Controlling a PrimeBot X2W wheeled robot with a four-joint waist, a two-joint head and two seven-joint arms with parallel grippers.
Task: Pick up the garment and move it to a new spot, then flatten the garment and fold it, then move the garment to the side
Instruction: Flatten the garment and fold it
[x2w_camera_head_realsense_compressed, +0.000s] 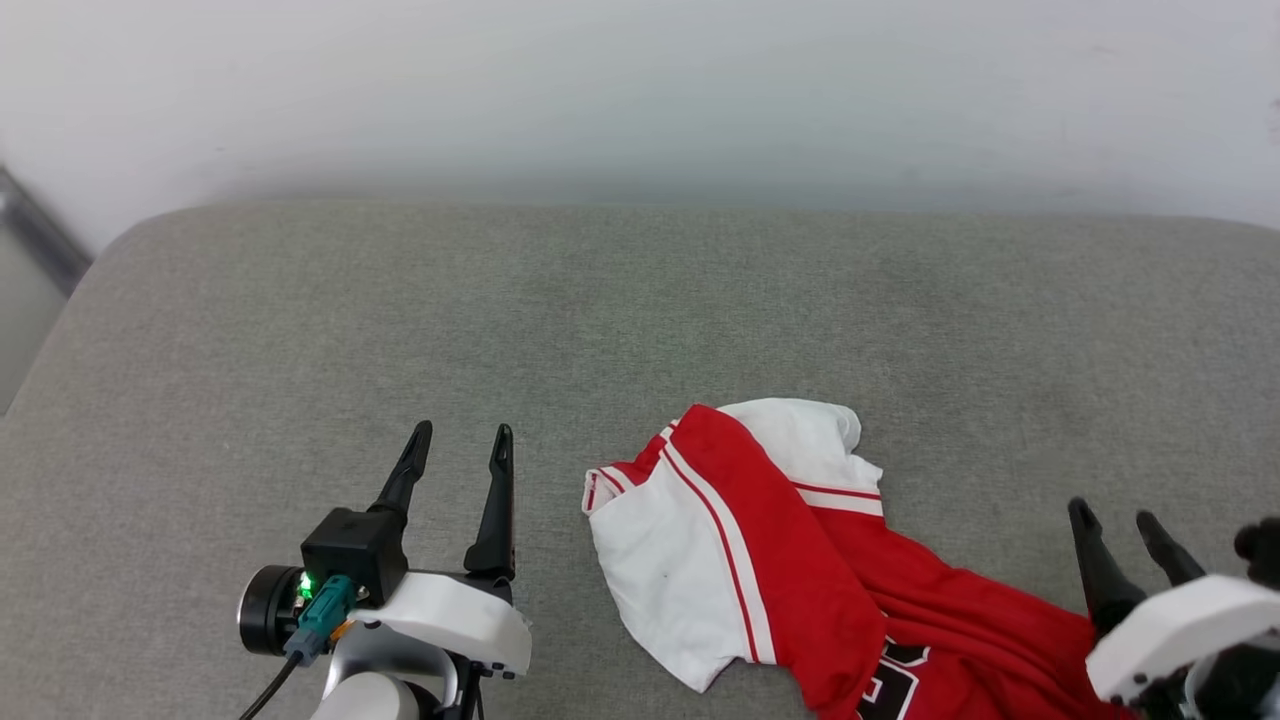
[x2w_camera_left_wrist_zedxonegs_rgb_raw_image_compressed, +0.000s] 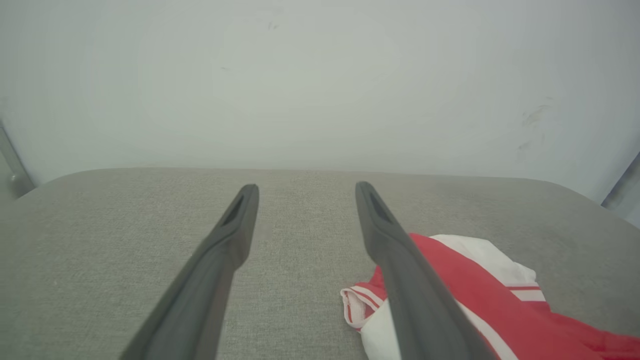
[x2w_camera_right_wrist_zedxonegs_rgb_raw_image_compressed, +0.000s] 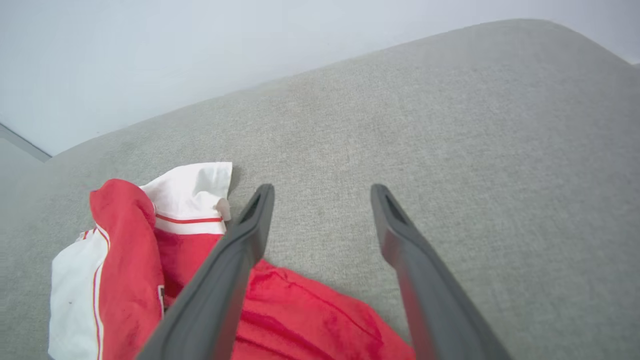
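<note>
The garment (x2w_camera_head_realsense_compressed: 780, 540) lies crumpled on the near right part of the grey cushioned surface (x2w_camera_head_realsense_compressed: 640, 300), and its red body runs off the near edge of my head view. Its far end is a bunch of white sleeve cloth with thin red stripes. A wide white panel edged with red-and-white trim spreads towards the left. A bit of black lettering with a white outline shows at the near edge.

My right end effector (x2w_camera_head_realsense_compressed: 1112, 512) is released, its two dark fingers spread with only bare grey fabric between the tips. It sits at the right edge of the garment's red body. From my right wrist, one finger crosses over the red cloth and the other is over bare cushion. I cannot tell whether that finger touches the cloth.

My left end effector (x2w_camera_head_realsense_compressed: 464, 432) is also released, fingers wide and holding nothing. It is to the left of the garment and apart from it, with a strip of bare cushion between. The garment's striped trim is the part nearest to it. A pale wall rises beyond the far edge of the cushion.
</note>
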